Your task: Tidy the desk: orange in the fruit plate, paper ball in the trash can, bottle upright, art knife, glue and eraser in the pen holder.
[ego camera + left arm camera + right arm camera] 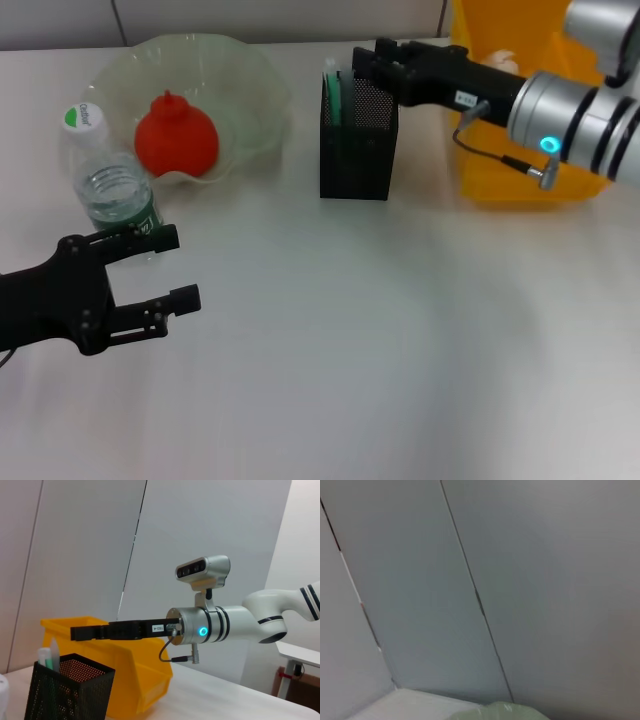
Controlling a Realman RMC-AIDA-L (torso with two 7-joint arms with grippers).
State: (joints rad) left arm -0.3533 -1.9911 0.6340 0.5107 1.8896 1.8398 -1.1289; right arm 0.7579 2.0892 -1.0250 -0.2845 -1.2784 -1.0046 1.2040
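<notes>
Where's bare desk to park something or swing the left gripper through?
The desk is bare in front of the pen holder and to the right of the left gripper. The far left is crowded: bottle against fruit plate. The right gripper hangs over the holder, beside the yellow bin.

Left gripper (172,268) is held level above the desk with fingers apart; right gripper (365,60) reaches forward.
</notes>
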